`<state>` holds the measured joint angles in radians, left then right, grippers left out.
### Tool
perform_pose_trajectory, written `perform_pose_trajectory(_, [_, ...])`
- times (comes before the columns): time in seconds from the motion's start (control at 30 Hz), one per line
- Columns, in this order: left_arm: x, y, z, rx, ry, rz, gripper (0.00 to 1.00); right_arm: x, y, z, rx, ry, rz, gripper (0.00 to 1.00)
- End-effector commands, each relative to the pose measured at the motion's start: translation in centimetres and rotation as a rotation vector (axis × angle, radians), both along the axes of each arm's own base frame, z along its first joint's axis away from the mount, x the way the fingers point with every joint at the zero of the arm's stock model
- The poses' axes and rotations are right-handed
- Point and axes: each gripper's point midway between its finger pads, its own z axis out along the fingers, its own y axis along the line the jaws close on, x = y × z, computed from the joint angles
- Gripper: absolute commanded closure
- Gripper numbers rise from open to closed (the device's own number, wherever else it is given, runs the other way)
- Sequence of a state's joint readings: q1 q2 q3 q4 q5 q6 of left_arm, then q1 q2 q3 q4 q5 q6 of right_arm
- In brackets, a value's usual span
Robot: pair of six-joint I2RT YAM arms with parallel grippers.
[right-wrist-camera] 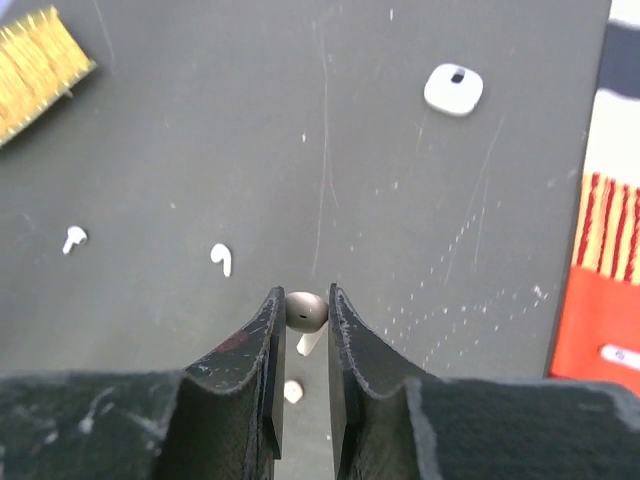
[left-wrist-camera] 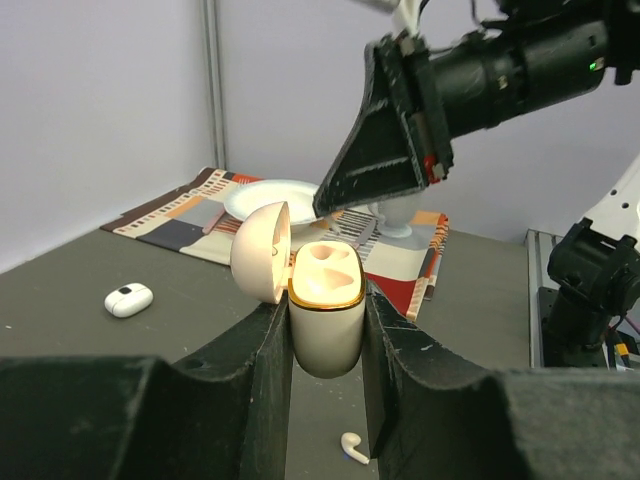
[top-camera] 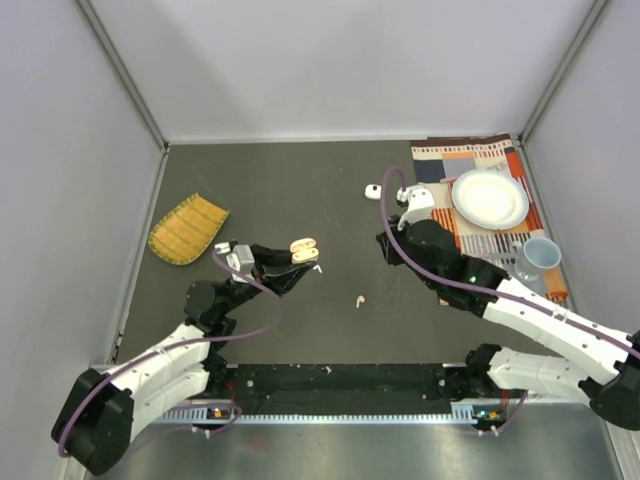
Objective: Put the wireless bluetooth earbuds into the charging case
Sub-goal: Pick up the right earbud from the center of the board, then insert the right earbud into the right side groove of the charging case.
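Note:
My left gripper (left-wrist-camera: 327, 330) is shut on the body of a pale peach charging case (left-wrist-camera: 325, 300) with a gold rim. It holds the case upright above the table with the lid (left-wrist-camera: 260, 252) swung open; the case also shows in the top view (top-camera: 303, 248). My right gripper (right-wrist-camera: 306, 305) is shut on a pale earbud (right-wrist-camera: 306, 310), gripped by the head with the stem hanging down. In the left wrist view the right gripper (left-wrist-camera: 325, 205) hangs above and just behind the open case. Loose white earbuds (right-wrist-camera: 222, 258) (right-wrist-camera: 73, 238) lie on the table, one below the case (left-wrist-camera: 352, 446).
A closed white case (top-camera: 373, 191) lies on the table, also visible in the right wrist view (right-wrist-camera: 454, 88). A patterned placemat (top-camera: 470, 160) at the back right carries a white plate (top-camera: 490, 198) and a cup (top-camera: 540, 255). A yellow woven mat (top-camera: 186, 228) lies at the left.

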<state>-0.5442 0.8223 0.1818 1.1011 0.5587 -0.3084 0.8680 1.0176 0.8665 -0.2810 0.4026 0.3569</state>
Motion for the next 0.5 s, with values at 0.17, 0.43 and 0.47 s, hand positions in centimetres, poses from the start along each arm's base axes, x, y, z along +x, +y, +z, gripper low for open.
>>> perform_pose_trajectory(0.17, [-0.3,-0.7,2.5,-0.025,-0.063,-0.050,1.00,-0.7,1.2,11.5,0.112,-0.377,-0.041,1.00])
perform_pose_trajectory(0.43, [-0.4,-0.7,2.3,-0.017,-0.073,-0.044,1.00,-2.6,4.4,15.8,0.184,-0.491,0.044,1.00])
perform_pose_trajectory(0.47, [-0.4,-0.7,2.2,-0.014,-0.072,-0.045,1.00,-2.9,4.9,16.1,0.191,-0.493,0.060,1.00])
